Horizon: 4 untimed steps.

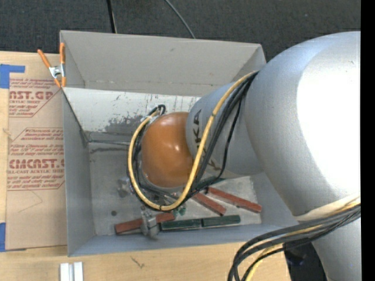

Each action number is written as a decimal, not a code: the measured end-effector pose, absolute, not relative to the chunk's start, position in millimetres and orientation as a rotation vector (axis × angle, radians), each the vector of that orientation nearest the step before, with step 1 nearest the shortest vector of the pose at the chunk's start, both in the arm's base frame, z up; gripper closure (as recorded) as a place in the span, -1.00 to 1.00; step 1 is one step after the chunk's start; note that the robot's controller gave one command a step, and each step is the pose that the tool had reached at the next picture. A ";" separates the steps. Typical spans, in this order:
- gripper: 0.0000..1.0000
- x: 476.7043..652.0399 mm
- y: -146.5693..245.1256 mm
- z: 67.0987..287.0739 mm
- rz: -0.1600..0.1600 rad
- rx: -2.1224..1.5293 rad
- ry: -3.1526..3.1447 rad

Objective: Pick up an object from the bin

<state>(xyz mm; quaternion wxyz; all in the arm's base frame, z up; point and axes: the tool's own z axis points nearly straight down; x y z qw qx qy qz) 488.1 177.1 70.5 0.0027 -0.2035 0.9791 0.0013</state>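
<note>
At the near side of the bin (76,180), at about 6 o'clock on its floor, the gripper (150,223) sits low, right down by the floor. A flat brown stick (126,228) lies there and runs off toward 7 o'clock. Its middle lies under the gripper. A green stick (206,221) runs the other way, toward 5 o'clock, with its end just beside the gripper. I cannot tell if the gripper is spread wide or squeezed tight, so I cannot say it has hold of anything.

A bit further in, at about 4 o'clock, two red sticks (235,201) lie tilted, near each other. At about 8 o'clock there is a small dark bit (114,213), and past it some little grey bits (123,187).

Over the middle hangs the orange cover (167,151) on the wrist, with yellow and black cables (135,157) looped round it. The big grey arm (310,122) comes in from 3 o'clock.

I think this is the grab step — the gripper is down among the sticks and nothing is lifted yet. The brown stick looks like the one to take. The next move needs a firm squeeze across that thin stick, then a straight lift up. The stick is long and would be held near its middle, so it should stay fairly level — but the green stick is close enough to get dragged along.
</note>
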 end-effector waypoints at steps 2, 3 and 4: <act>1.00 487.7 176.8 71.3 0.003 -0.639 3.074; -1.00 485.4 237.0 73.5 0.004 -0.700 3.055; 1.00 484.0 236.1 72.4 0.003 -0.700 3.061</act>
